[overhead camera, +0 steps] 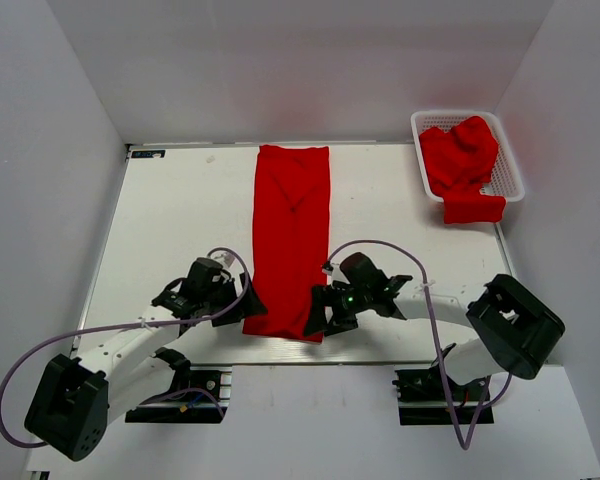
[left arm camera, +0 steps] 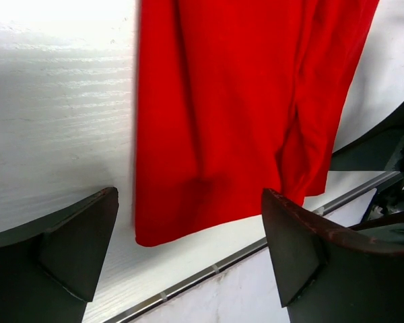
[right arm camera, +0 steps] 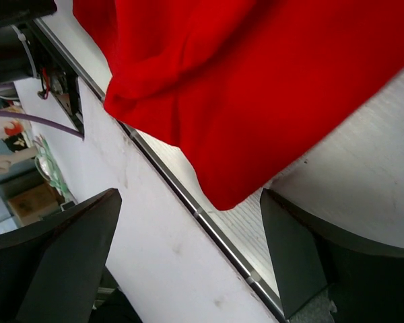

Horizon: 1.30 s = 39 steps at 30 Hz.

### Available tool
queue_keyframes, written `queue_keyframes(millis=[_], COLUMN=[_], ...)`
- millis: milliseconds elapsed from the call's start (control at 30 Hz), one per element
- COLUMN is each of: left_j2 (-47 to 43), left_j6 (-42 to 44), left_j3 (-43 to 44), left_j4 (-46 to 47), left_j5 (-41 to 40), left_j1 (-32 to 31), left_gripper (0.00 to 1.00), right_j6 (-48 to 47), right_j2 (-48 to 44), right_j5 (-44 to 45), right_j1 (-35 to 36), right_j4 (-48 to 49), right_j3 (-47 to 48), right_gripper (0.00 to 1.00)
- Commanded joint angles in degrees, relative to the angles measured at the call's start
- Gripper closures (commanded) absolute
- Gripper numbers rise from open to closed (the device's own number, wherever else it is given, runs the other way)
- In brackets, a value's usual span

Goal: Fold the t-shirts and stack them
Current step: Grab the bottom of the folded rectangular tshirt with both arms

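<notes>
Nearest, at the table's near edge, the two arms reach in from their bases towards the middle. A purple cable loops out from each one.

The left gripper is just beside the near left corner of the folded t-shirt. Its jaws are spread wide and nothing is between them. From the left wrist, the shirt's near left corner and its near hem lie beyond the gap between the two dark fingers, flat on the white surface. I cannot tell whether the fingertips touch the cloth or the table.

The right gripper is at the shirt's near right corner, facing the left one across the cloth. It is also spread wide and holds nothing. In the right wrist view the red corner comes to a blunt point close to the metal rail along the table's near edge. A soft bunched fold beside it reaches that rail.

The folded t-shirt is a long, narrow red strip in the middle of the table. It runs from the near edge straight back almost to the far edge. Faint creases cross its far half, and its near end is a little wider and more rumpled than the far end.

Farthest, at the far right corner, a white mesh basket holds more red t-shirts in a crumpled heap. Part of one hangs over the basket's near rim onto the table, well apart from both grippers.
</notes>
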Motion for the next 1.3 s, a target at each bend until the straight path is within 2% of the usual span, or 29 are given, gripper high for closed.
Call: queue_keyframes(millis=[0, 33, 133, 167, 233, 267, 300, 333, 367, 400, 433, 533, 733, 833, 1033, 1267], left_j2=[1.4, 1.9, 2.6, 2.6, 2.6, 3.1, 3.1, 3.1, 3.1, 3.8, 3.8, 3.8, -4.4, -5.9, -5.3, -1.9], left_j6=[-0.4, -0.9, -0.9, -0.9, -1.4, -1.4, -1.4, -1.4, -1.4, -1.4, -1.4, -1.4, -1.4, -1.4, -2.7, -6.2], left_j3=[-2.6, -3.4, -4.6, -4.6, -5.2, -5.2, -5.7, -5.7, -6.2, -6.2, -6.2, -6.2, -3.5, -1.3, 2.8, 8.4], left_j4=[-4.4, -4.4, -4.4, -4.4, -4.4, -4.4, -3.9, -3.2, -3.2, -2.3, -2.3, -2.3, -6.0, -6.6, -1.1, 1.7], left_j5=[-2.5, -2.5, -3.9, -4.0, -4.5, -4.5, -4.5, -5.2, -5.2, -5.2, -5.2, -5.2, -4.1, -2.6, 0.5, -7.6], left_j1=[-1.3, -1.3, -2.5, -2.5, -3.0, -3.0, -3.0, -3.5, -3.5, -3.5, -3.5, -4.1, -4.6, -5.1, -5.1, -4.0], left_gripper=[0.05, 0.07, 0.22, 0.32, 0.4, 0.5, 0.57, 0.63, 0.83, 0.95, 1.0, 1.0, 1.0, 1.0, 1.0, 1.0], right_j6=[2.2, 2.6, 4.1, 4.6, 5.4, 5.7, 5.9, 6.4, 6.8, 6.9, 7.0, 6.6, 4.8, 2.6, -3.8, -6.4], right_j2=[2.7, 3.0, 4.0, 4.3, 5.2, 5.9, 6.4, 7.1, 7.3, 7.3, 7.4, 5.6, 0.1, -2.4, -2.1, -0.7], right_j5=[4.2, 4.4, 5.9, 6.1, 6.4, 6.5, 6.4, 6.3, 6.3, 6.4, 6.1, 7.2, 9.8, 10.5, 11.1, 17.9], right_j1=[0.6, 0.6, 0.7, 0.5, 0.6, 0.5, 0.6, 0.5, 0.5, 0.6, 0.4, 0.6, 1.3, 1.7, 1.3, -1.0], right_j4=[-2.1, -2.3, -2.1, -1.9, -1.1, -1.0, -0.8, -0.8, -0.6, -0.1, 0.0, -0.5, -5.6, -7.2, -12.2, -17.7], right_j3=[0.3, 0.2, -0.3, -0.4, -0.7, -0.7, -0.9, -0.9, -1.1, -1.6, -1.6, -1.7, -1.0, 0.2, 6.4, 13.6], right_gripper=[0.1, 0.1, 0.1, 0.12, 0.24, 0.31, 0.53, 0.65, 0.78, 0.99, 1.0, 1.0, 1.0, 1.0, 1.0, 1.0])
